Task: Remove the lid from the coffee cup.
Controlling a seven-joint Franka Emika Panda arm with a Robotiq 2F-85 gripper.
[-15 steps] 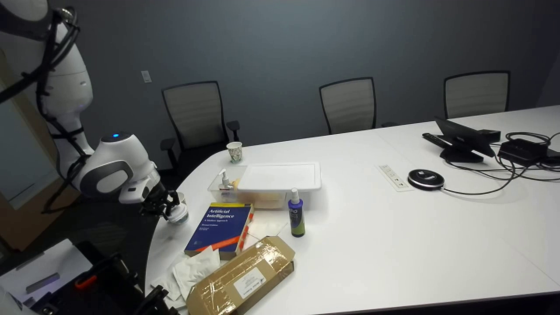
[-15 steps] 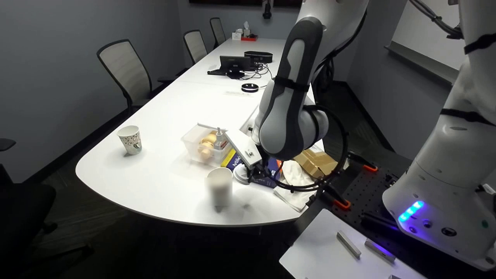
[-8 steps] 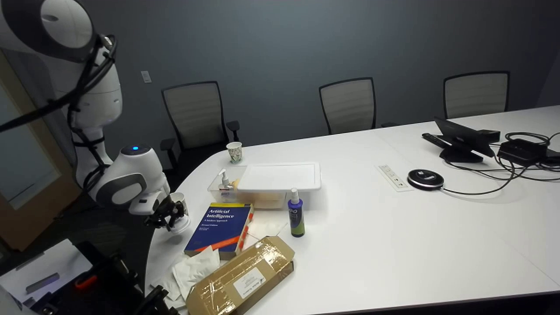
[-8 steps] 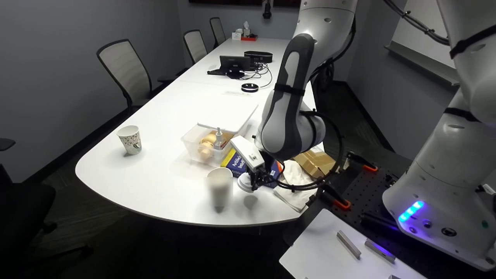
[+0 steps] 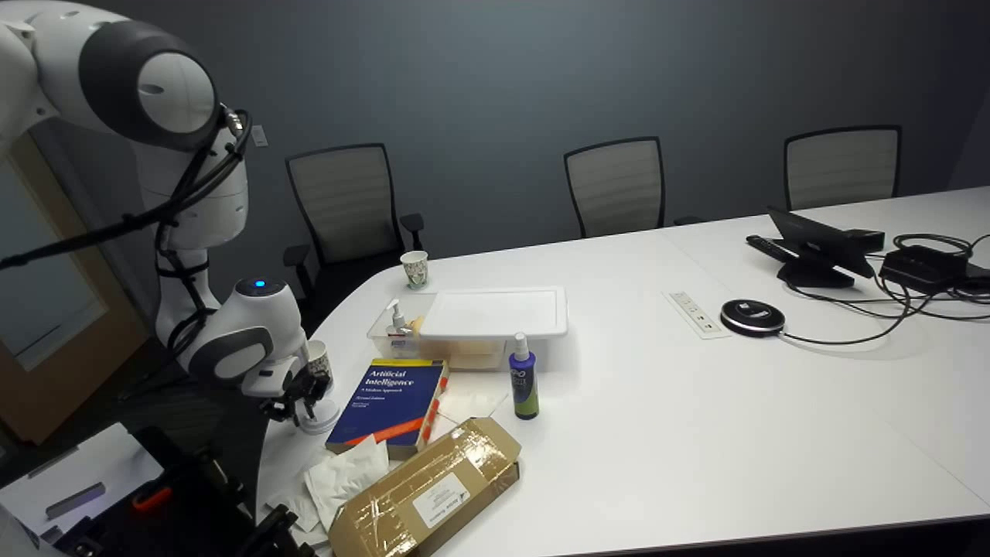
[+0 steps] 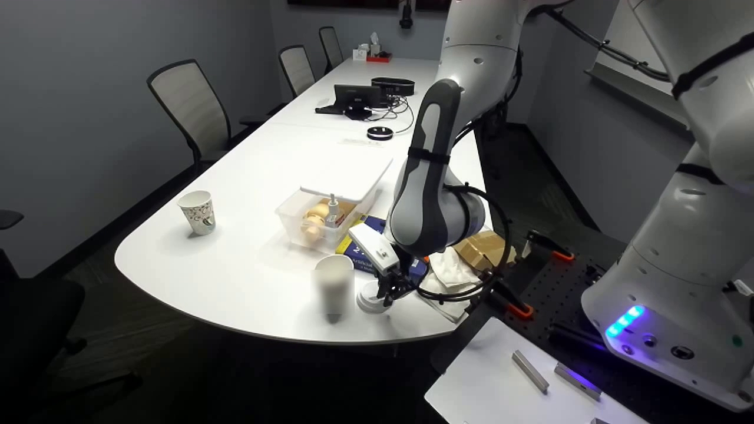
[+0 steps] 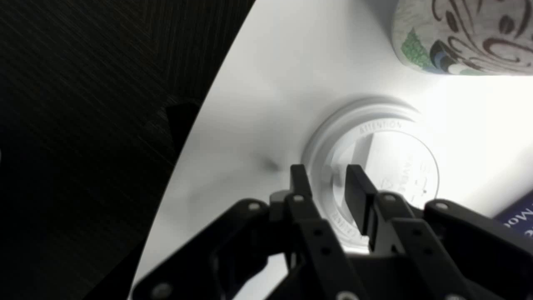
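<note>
Lid (image 7: 395,162) is off the coffee cup (image 6: 334,287) and down at table level, flat or close to it. Can't tell if it rests on the table (image 5: 657,418) or sits just above. It's white, raised rim, embossed lettering on top, ATTENTION readable in the wrist view.

Gripper (image 7: 327,175) is at the left edge of the lid in the wrist view. Jaws part-way apart, small gap: one of the fingers (image 7: 359,183) over the lid's top, its partner at the outside of the rim, edge between them. Can't tell if they pinch it or just straddle it.

Coffee cup is upright, just beside the lid, apart from it, on its left in an exterior view; open mouth, body blurred there. Wrist view gives it a brown scroll print with green and blue bits.

Rest of the table: another paper cup (image 6: 198,213), printed, upright, further left in an exterior view. Clear plastic bin (image 6: 287,219) right of that, white cover (image 5: 495,312) over part of it, pump bottle (image 5: 397,319) in the open part.

In an exterior view: blue book (image 5: 390,402) flat, right of the lid, near but apart. Spray bottle (image 5: 524,383) upright, right of the book. Crumpled white cloth or paper (image 5: 348,472) and cardboard box (image 5: 429,486) on the near side. Black round disc (image 5: 752,318) well right.
</note>
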